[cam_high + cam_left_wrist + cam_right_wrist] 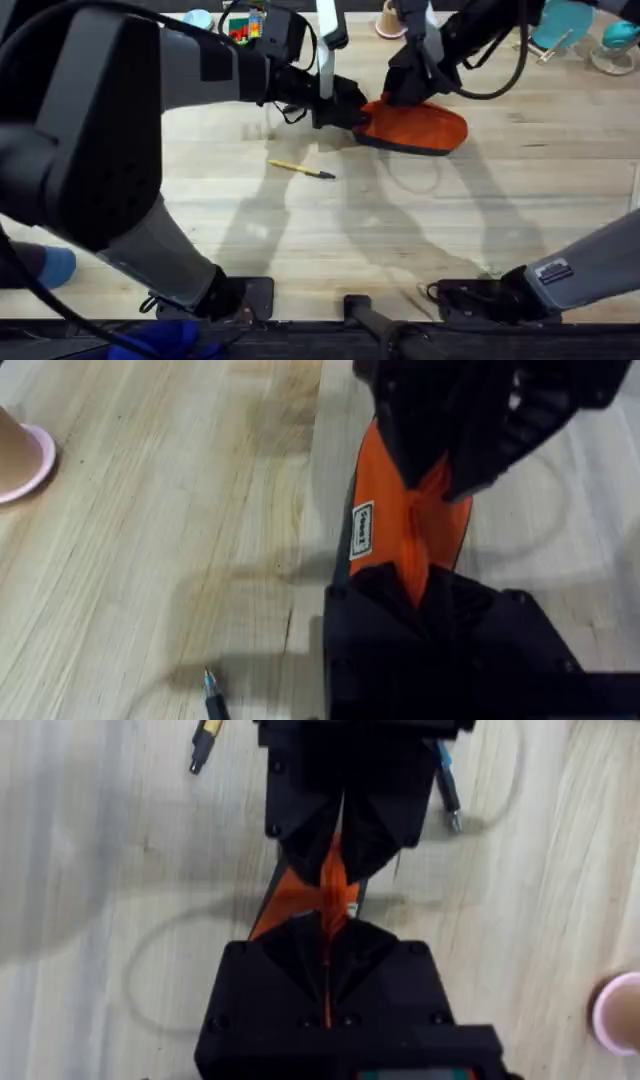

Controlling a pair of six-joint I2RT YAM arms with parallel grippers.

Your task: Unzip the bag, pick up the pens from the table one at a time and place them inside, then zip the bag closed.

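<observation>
Left gripper point(352, 112) pinched on the near-left end of the bag point(420, 127) — black fingers point(420, 615) closed over a raised orange fold in the left wrist view. Right gripper point(408, 88) clamped on the same fold from the far side, fingers point(325, 960) pressed together with a sliver of orange between them. Both meeting over the pouch, nearly tip to tip. Bag resting on the table point(300, 230), at its far middle. Yellow pen point(300, 169) lying loose on the wood, near the bag's left end — apart from it. Tip of the black pen point(211, 690) beside the left gripper. Tan cup point(390, 20) at the far edge.
</observation>
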